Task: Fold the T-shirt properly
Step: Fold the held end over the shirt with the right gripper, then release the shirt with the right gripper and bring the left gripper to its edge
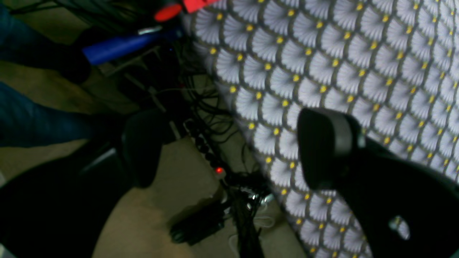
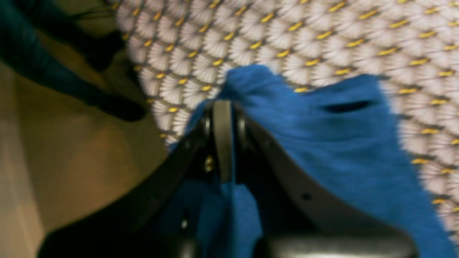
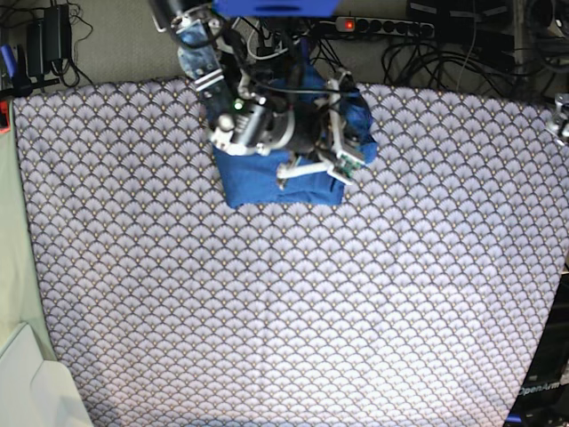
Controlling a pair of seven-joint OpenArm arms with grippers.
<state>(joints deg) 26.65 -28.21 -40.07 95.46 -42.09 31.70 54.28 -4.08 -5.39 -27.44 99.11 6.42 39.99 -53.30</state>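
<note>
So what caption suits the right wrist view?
Right claw shut on soft blue knit T-shirt over fan-patterned tablecloth.

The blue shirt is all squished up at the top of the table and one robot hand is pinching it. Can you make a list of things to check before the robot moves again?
1. Right gripper shut on the T-shirt: ok, blue cloth is pinched between the jaws.
2. Left gripper free to help: ok, it is open and holds nothing, at the table's edge.
3. Shirt fully on the patterned tablecloth: cannot tell, the right arm covers its far part.
4. Shirt folded neatly: cannot tell, only a compact blue block shows, partly hidden by the arm.
5. How many layers are pinched: cannot tell, the wrist view is blurred.
</note>
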